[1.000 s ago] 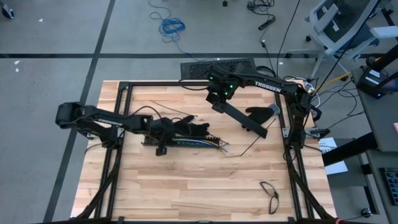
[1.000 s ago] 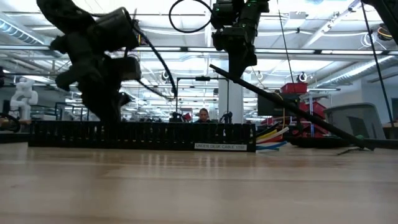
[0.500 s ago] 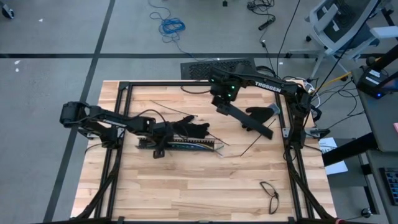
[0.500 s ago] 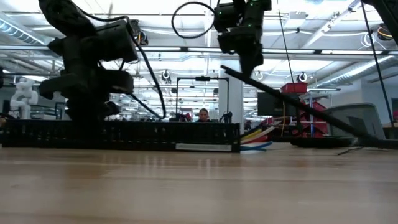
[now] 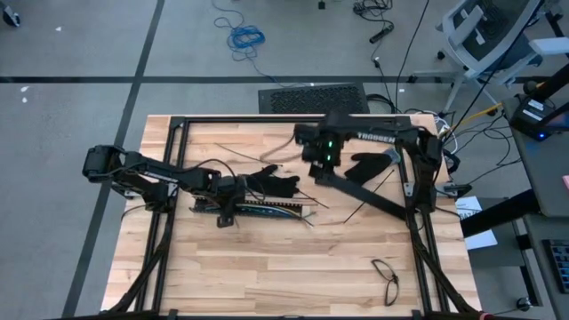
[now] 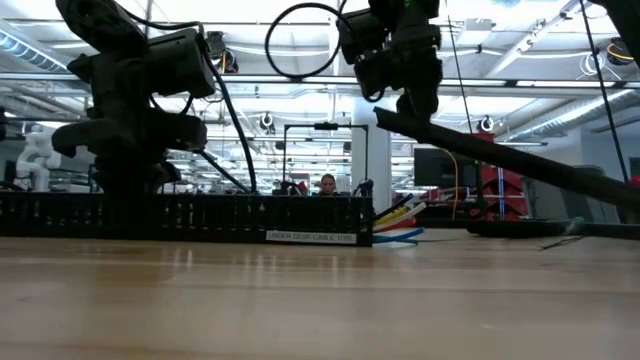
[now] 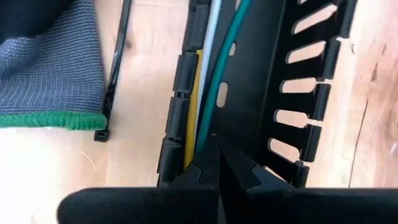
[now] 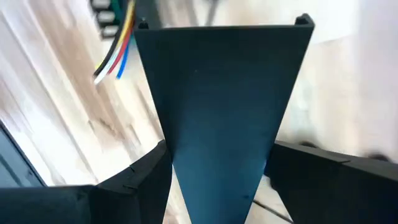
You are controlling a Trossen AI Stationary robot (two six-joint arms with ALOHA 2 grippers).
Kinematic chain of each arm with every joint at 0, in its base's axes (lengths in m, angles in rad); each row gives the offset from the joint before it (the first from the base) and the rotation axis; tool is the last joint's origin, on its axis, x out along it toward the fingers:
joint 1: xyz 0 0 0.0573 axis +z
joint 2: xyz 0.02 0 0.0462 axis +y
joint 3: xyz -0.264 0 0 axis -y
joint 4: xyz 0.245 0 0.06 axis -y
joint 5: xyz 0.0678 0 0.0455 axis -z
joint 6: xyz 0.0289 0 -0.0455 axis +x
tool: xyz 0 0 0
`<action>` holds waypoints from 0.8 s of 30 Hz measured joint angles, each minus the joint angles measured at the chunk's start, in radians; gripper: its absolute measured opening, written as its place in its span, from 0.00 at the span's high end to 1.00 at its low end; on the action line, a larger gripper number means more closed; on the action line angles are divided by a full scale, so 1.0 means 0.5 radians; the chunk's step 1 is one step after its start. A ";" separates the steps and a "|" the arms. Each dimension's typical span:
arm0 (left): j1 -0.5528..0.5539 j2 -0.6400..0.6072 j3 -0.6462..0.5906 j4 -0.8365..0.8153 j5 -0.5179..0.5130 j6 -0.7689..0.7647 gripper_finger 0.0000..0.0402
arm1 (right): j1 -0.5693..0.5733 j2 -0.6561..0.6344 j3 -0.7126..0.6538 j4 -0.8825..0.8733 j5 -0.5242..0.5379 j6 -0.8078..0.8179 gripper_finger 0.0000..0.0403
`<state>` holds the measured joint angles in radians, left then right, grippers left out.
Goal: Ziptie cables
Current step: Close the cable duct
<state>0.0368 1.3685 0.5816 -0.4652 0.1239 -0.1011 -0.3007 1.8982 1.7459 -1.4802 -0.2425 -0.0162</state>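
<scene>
Resting low over the light wooden table [image 5: 267,267], the left gripper [image 7: 214,163] has its two dark fingers pressed fully together, tips down in the long black slotted cable tray [image 5: 253,208], against the cables. Whether they pinch a wire cannot be told. The cables [image 7: 208,93], thin yellow, white and green wires, run along the inside of this tray, and their loose coloured ends [image 6: 400,218] stick out of its right end in the low view. Compared with a second ago, the tray and the left gripper have slid toward the table's left side: in the low view the tray's right end and its white label sit farther left than before.

The right gripper [image 8: 214,180] holds a long flat black cover strip [image 5: 360,191] between its fingers, which stand wide apart on either side of the strip. The strip slopes down from the gripper to the table near the right frame post. Since the earlier frame the right arm has swung closer to the tray, and the strip lies flatter and reaches farther right.

A dark knitted glove with a green cuff [image 7: 53,74] lies beside the tray, with a thin black zip tie [image 7: 115,68] next to it. A pair of black glasses [image 5: 385,276] rests near the table's front right corner.
</scene>
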 joint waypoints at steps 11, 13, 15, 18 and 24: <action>-0.004 0.000 -0.002 0.006 -0.006 -0.332 1.00 | 0.301 0.001 -0.286 0.333 -0.080 0.081 0.43; -0.015 0.000 -0.002 0.006 -0.007 -0.394 1.00 | 0.308 0.001 -0.286 0.333 -0.111 0.109 0.43; -0.025 0.000 -0.002 0.005 -0.012 -0.461 1.00 | 0.319 0.011 -0.289 0.321 -0.122 0.107 0.43; -0.032 0.000 -0.002 0.003 -0.018 -0.576 1.00 | 0.322 0.021 -0.339 0.395 -0.157 0.074 0.43; -0.084 0.000 0.000 -0.054 -0.017 -0.812 1.00 | 0.322 0.022 -0.390 0.493 -0.159 0.115 0.43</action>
<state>-0.0051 1.3685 0.5816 -0.4920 0.1152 -0.5070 -0.1398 1.9091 1.5509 -1.2339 -0.3218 0.0414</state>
